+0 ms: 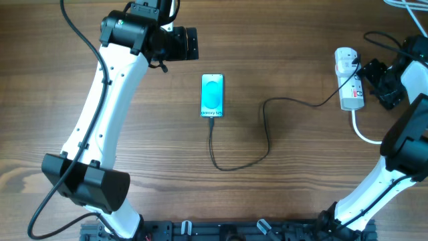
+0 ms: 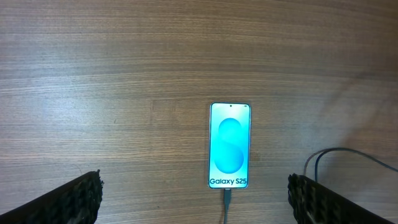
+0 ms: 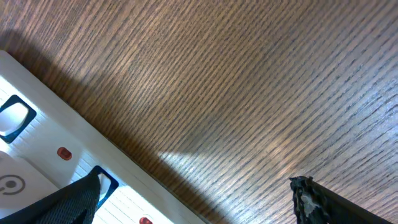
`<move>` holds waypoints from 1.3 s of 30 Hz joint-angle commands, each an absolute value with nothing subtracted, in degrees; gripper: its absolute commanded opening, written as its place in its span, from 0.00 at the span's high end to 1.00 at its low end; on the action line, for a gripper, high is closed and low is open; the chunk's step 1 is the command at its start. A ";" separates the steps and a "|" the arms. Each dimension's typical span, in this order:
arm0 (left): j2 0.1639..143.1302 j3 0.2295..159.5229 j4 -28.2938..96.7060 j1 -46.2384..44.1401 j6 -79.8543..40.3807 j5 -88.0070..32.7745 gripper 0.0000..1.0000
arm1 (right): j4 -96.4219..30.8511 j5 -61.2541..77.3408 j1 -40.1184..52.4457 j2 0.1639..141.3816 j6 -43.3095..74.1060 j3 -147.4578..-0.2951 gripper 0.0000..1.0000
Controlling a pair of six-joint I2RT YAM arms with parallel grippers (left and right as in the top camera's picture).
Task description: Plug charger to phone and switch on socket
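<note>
The phone (image 1: 212, 95) lies flat mid-table, cyan screen lit, "Galaxy S25" text at its near end; it also shows in the left wrist view (image 2: 229, 146). The black charger cable (image 1: 266, 127) runs from the phone's near end in a loop to the white socket strip (image 1: 349, 79) at the right; its tip sits at the phone's port (image 2: 227, 194). My left gripper (image 2: 196, 202) is open and empty, hovering near the phone. My right gripper (image 3: 196, 199) is open over the socket strip (image 3: 37, 152), one finger above a switch.
The socket's thick white cord (image 1: 364, 134) curves right, under the right forearm. More cables lie at the top right corner (image 1: 401, 10). Red indicator dots (image 3: 63, 153) mark the strip's face.
</note>
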State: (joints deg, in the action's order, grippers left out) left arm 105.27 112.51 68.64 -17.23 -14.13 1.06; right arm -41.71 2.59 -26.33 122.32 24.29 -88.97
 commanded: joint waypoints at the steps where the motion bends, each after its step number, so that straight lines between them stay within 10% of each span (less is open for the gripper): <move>1: 105.75 112.51 68.62 -17.23 -14.17 1.83 0.00 | -42.85 7.05 -25.32 123.46 20.99 -88.01 0.00; 16: 105.75 112.51 68.62 -17.23 -14.17 1.83 0.00 | -51.40 7.40 -25.67 119.09 28.60 -88.03 0.00; 30: 105.75 112.51 68.64 -17.23 -14.17 1.83 0.00 | -59.11 13.28 -14.76 58.67 30.09 -52.88 0.00; 39: 105.75 112.51 68.62 -17.23 -14.17 1.83 0.00 | -63.72 12.10 -14.63 52.05 30.02 -52.82 0.00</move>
